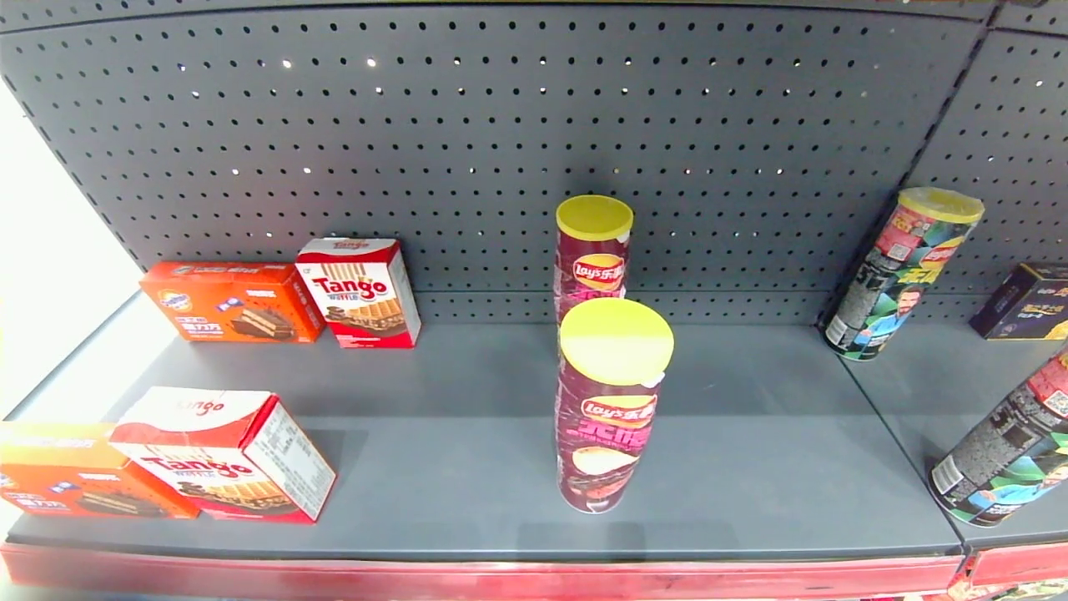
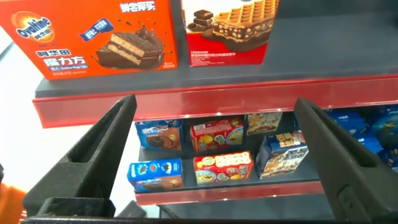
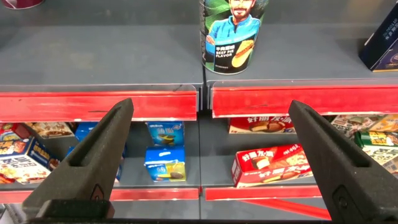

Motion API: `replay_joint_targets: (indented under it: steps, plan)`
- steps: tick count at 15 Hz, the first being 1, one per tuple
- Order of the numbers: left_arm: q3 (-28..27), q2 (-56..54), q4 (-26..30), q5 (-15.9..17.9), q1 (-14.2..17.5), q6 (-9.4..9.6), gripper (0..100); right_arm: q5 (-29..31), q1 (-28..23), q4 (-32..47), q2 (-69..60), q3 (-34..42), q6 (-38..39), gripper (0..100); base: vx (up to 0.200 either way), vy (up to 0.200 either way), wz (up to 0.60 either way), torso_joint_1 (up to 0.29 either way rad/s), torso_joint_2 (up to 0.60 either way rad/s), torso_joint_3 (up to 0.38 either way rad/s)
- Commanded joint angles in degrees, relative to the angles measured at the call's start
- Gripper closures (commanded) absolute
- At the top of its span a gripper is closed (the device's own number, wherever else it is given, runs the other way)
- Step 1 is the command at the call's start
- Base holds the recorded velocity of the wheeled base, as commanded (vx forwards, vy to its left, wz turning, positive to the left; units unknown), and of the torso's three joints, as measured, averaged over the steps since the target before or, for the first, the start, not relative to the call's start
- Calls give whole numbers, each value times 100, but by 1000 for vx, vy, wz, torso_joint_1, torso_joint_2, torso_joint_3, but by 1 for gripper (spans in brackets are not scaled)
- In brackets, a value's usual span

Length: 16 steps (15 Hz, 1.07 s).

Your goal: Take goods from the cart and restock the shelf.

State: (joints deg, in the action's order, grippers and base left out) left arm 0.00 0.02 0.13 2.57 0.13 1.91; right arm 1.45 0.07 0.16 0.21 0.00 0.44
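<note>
Two purple chip cans with yellow lids stand upright mid-shelf, one at the front (image 1: 613, 409) and one behind it (image 1: 592, 250) by the pegboard. My left gripper (image 2: 214, 162) is open and empty, in front of the shelf's red front edge (image 2: 205, 99), below an orange chocolate-wafer box (image 2: 99, 37) and a red-and-white wafer box (image 2: 230, 31). My right gripper (image 3: 211, 162) is also open and empty, facing the red edge (image 3: 99, 106) below a green-and-black can (image 3: 231, 34).
On the shelf's left are an orange box (image 1: 229, 300), a wafer box (image 1: 360, 292), and two more boxes (image 1: 229, 455) (image 1: 75, 472) at the front. Green-and-black cans (image 1: 905, 271) (image 1: 1001, 451) and a dark box (image 1: 1026, 302) occupy the right bay. Lower shelves hold several small boxes (image 2: 217, 168).
</note>
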Motion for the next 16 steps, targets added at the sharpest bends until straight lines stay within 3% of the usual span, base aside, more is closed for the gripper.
replay_joint_targets:
  steps: [1,4,16]
  plan:
    - [0,-2,4,-81,4,-16,0,4,1,2,6,0,0,0,0,-200,0,2,7,-2]
    - [0,-2,-5,-99,4,-147,0,-4,1,2,6,0,0,0,0,0,0,0,0,0]
    - [0,-2,-13,-169,-5,-174,0,-4,1,2,6,0,0,0,-17,0,0,0,0,0]
